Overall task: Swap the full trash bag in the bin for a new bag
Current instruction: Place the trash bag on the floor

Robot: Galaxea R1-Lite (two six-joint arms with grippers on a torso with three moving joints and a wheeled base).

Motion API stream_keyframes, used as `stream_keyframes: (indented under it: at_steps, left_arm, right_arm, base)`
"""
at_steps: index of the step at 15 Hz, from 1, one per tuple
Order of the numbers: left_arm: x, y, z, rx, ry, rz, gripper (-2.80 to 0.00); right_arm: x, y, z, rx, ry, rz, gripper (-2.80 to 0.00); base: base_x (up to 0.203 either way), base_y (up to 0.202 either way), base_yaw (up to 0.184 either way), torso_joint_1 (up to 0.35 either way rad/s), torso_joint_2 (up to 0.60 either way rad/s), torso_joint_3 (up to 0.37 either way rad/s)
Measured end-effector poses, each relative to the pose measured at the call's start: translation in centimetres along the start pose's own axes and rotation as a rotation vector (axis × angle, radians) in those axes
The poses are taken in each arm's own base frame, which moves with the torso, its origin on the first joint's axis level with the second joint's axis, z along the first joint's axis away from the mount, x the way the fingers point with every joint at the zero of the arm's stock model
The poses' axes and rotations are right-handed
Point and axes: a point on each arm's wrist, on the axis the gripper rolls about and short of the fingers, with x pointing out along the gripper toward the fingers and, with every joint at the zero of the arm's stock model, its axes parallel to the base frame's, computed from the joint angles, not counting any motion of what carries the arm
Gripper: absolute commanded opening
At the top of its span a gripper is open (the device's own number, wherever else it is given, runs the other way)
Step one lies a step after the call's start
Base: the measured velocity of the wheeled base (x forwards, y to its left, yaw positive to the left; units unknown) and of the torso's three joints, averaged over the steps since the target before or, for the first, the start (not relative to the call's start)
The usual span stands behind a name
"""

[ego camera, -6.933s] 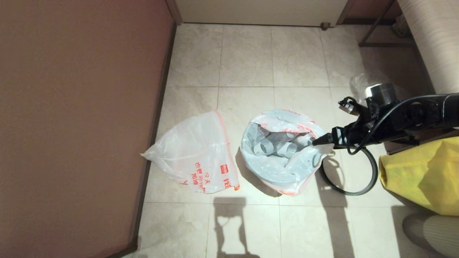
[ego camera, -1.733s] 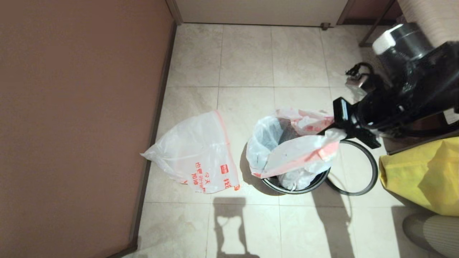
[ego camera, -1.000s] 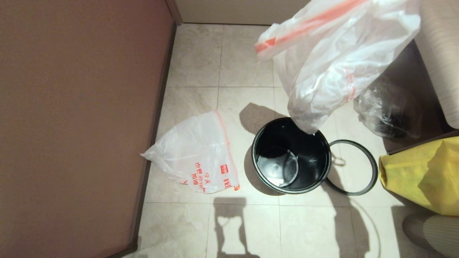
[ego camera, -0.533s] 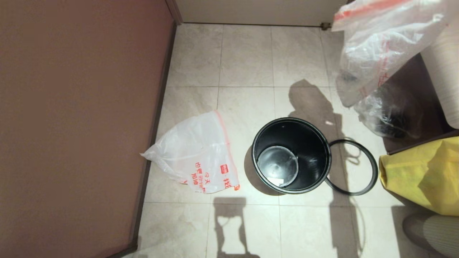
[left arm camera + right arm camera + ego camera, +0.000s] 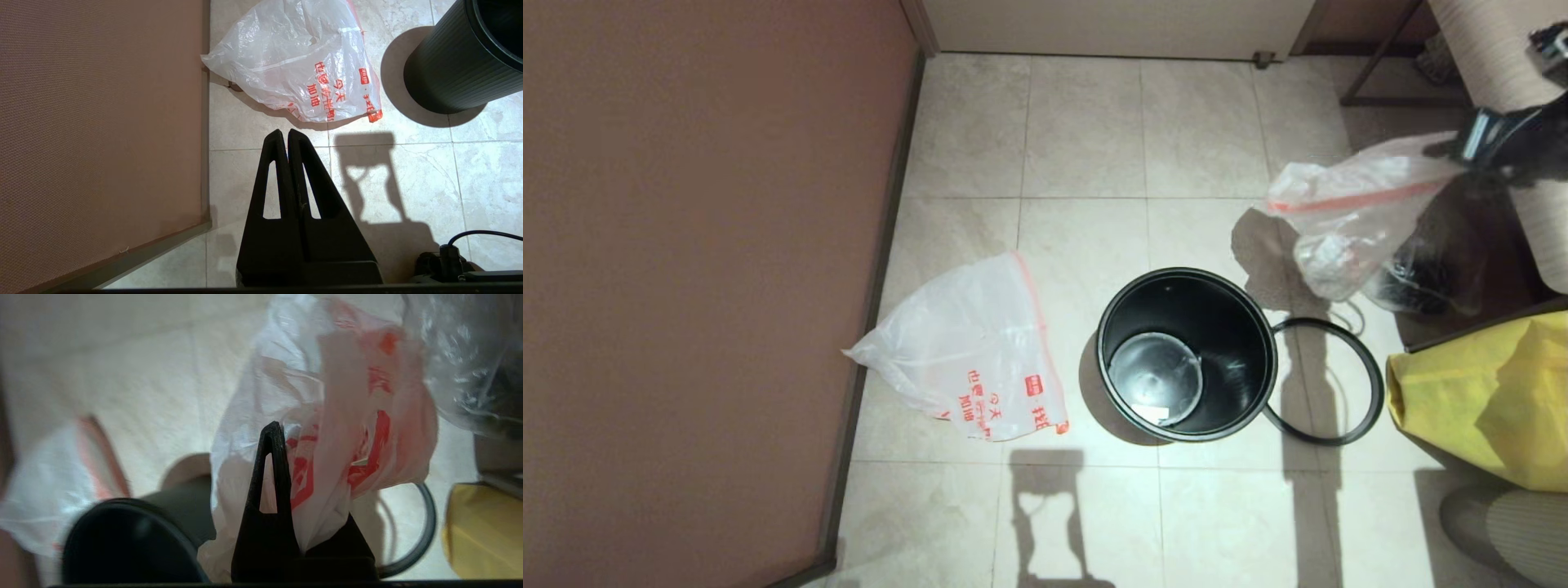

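The bin (image 5: 1184, 355) stands open on the tiles, black and glossy inside, with nothing in it. Its loose black ring (image 5: 1327, 384) lies flat on the floor against its right side. The full trash bag (image 5: 1347, 212) hangs in the air to the right of and beyond the bin, and my right gripper (image 5: 1455, 149) is shut on its orange-red rim. In the right wrist view the bag (image 5: 327, 416) covers one of the fingers (image 5: 270, 477). The new bag (image 5: 972, 359) lies limp and flat left of the bin. My left gripper (image 5: 287, 132) hovers shut and empty near the new bag (image 5: 302, 69).
A clear bag with dark contents (image 5: 1421, 261) sits on the floor just behind the hanging bag. A yellow bag (image 5: 1486, 392) fills the right edge. A brown wall (image 5: 703, 286) runs along the left, with a door and metal legs at the back.
The full bag came up out of the bin, swung high, and has now moved down beside the clear bag. The bin, ring and new bag stayed put.
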Motion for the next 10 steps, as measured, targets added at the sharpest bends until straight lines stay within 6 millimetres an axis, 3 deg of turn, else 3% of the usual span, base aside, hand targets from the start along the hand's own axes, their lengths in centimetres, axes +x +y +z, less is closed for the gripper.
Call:
stream_keyframes:
  at_steps: [1, 3, 5, 7, 10]
  left_arm:
    - [0.0, 0.0, 0.0, 0.0, 0.0, 0.0, -2.8]
    - [0.0, 0.0, 0.0, 0.0, 0.0, 0.0, -2.8]
    - [0.0, 0.0, 0.0, 0.0, 0.0, 0.0, -2.8]
    - [0.0, 0.0, 0.0, 0.0, 0.0, 0.0, -2.8]
    - [0.0, 0.0, 0.0, 0.001, 0.0, 0.0, -2.8]
  right_arm:
    - [2.0, -1.0, -1.5, -0.03, 0.038, -0.031, 0.0]
    - [4.9, -2.3, -4.0, -0.086, 0.1, -0.089, 0.0]
    - [5.3, -2.5, -4.8, -0.081, 0.15, -0.097, 0.0]
    - [3.5, -1.8, -4.5, -0.077, 0.219, -0.111, 0.0]
    - [-2.0, 0.3, -3.1, -0.067, 0.339, -0.144, 0.0]
  base:
    - [0.0, 0.0, 0.0, 0.0, 0.0, 0.0]
    - [0.0, 0.0, 0.0, 0.0, 0.0, 0.0]
    - [0.0, 0.0, 0.0, 0.0, 0.0, 0.0]
    - [0.0, 0.0, 0.0, 0.0, 0.0, 0.0]
    - [0.0, 0.0, 0.0, 0.0, 0.0, 0.0]
